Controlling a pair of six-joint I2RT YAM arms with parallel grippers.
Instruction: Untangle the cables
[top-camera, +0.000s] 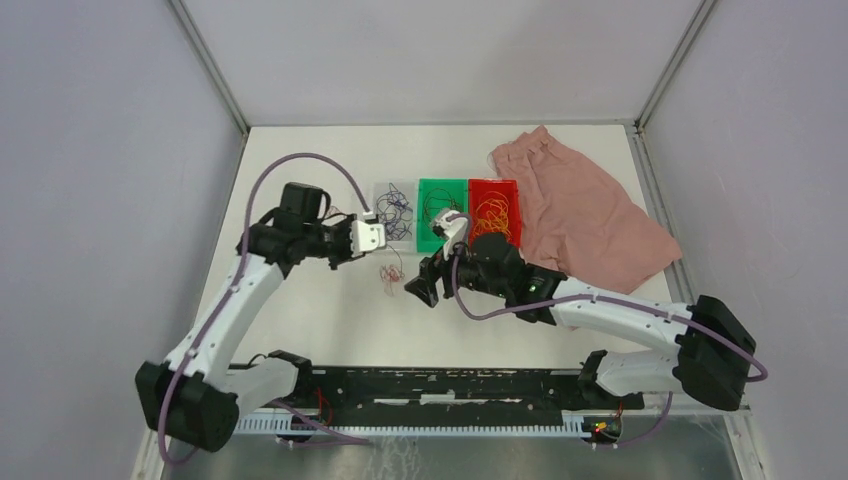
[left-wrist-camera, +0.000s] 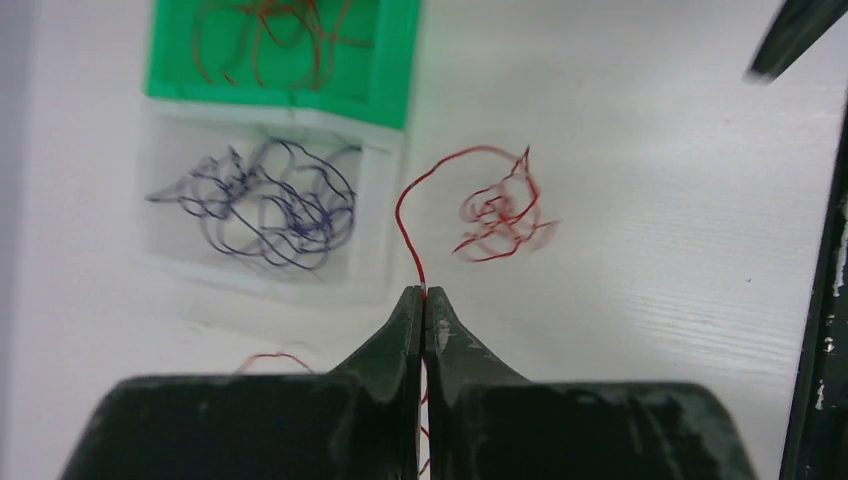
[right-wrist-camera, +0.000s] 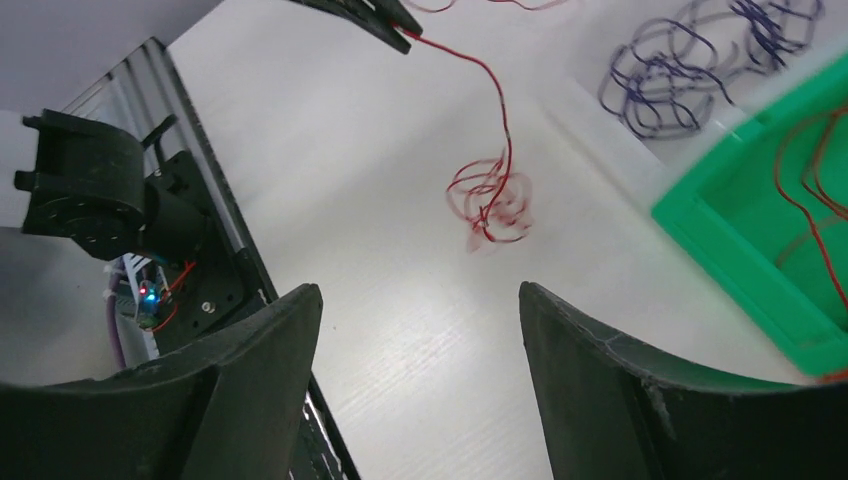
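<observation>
My left gripper is shut on one end of a thin red wire. The wire runs to a small red tangle lying on the white table. From above, the left gripper sits just left of the tangle. My right gripper is open and empty just right of the tangle. In its wrist view the right gripper faces the tangle, with the left fingertips holding the strand. Purple wires lie in a clear tray.
A green tray holds dark red-brown wires and a red tray holds orange-yellow wires, both behind the grippers. A pink cloth lies at the right. The black base rail runs along the near edge.
</observation>
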